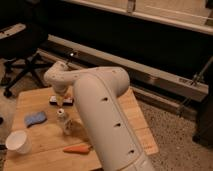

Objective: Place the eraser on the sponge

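Hanging low over the far side of the wooden tabletop [31, 100], the end effector [62, 96] sits right at the eraser [67, 102], with the arm's rounded white wrist directly above it. It is not grasping the eraser, but whether it is released or clenched cannot be told, since the wrist and the thick white arm cover most of it. The eraser lies flat on the tabletop, a dark block with a pale label, showing on either side of the end effector. The sponge [35, 118], light blue and flat, lies nearer the camera and to the left, apart from the eraser with bare wood between them. A small pale bottle-like object [62, 120] stands just right of the sponge, close to the arm. A white paper cup [17, 142] stands upright at the near left corner, and an orange carrot [77, 148] lies along the near edge, partly against the arm. A dark office chair [22, 55] stands on the floor behind the tabletop to the left.
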